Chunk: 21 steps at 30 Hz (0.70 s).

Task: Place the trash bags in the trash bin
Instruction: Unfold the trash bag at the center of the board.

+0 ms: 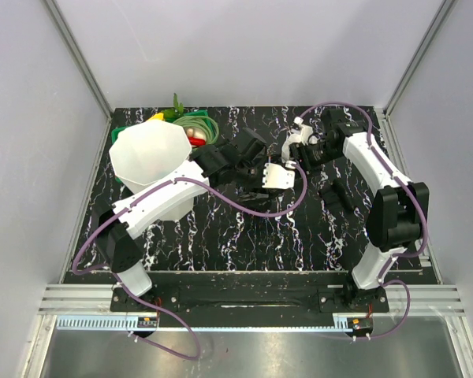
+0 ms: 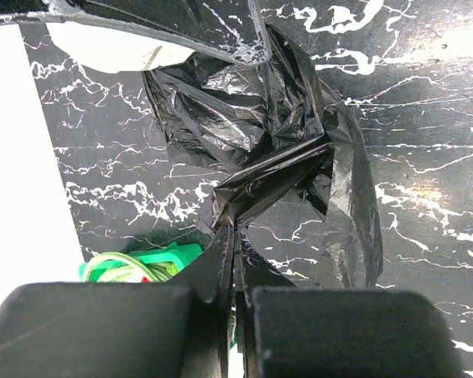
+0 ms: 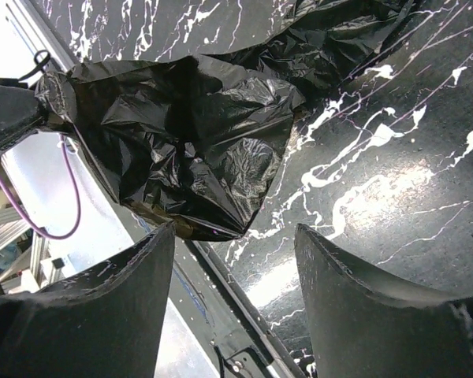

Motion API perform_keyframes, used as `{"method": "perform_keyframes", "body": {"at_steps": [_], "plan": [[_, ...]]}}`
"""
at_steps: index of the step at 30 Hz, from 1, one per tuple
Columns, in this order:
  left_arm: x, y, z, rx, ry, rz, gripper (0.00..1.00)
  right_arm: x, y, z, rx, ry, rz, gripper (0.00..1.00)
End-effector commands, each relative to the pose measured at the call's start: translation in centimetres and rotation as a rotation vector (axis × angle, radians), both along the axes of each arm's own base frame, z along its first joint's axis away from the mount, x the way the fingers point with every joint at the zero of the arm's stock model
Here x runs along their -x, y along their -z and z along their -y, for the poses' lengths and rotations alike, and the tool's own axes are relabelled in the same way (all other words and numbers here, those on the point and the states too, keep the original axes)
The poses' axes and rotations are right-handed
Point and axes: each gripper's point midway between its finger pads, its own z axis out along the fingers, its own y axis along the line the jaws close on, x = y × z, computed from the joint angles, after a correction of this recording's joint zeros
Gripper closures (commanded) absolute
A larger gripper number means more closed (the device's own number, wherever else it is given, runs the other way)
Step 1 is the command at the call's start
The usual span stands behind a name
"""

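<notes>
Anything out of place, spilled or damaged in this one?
Nothing looks spilled or damaged. The only thing off is the bag: it is bunched into a crumpled wad outside the bin, with the left gripper shut on one fold and the right gripper open just short of it.

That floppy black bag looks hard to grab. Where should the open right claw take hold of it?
Probably the bunched lower corner of the trash bag, just ahead of the open right gripper. It should come straight forward and close across that thick fold. The left gripper pinches another fold shut, so the film stands bunched, not flat.
</notes>
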Motion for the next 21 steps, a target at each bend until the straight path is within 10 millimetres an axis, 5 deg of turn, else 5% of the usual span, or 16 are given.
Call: {"method": "perform_keyframes", "body": {"at_steps": [1,21], "plan": [[-1.1,-2.4,0.9,0.059,-0.017,0.067,1.0,0.3,-0.7,-0.6,-0.05,-0.013,-0.009,0.32],[-1.0,-2.2,0.9,0.055,-0.015,0.067,1.0,-1.4,0.7,-3.0,-0.12,-0.037,-0.085,0.38]]}}
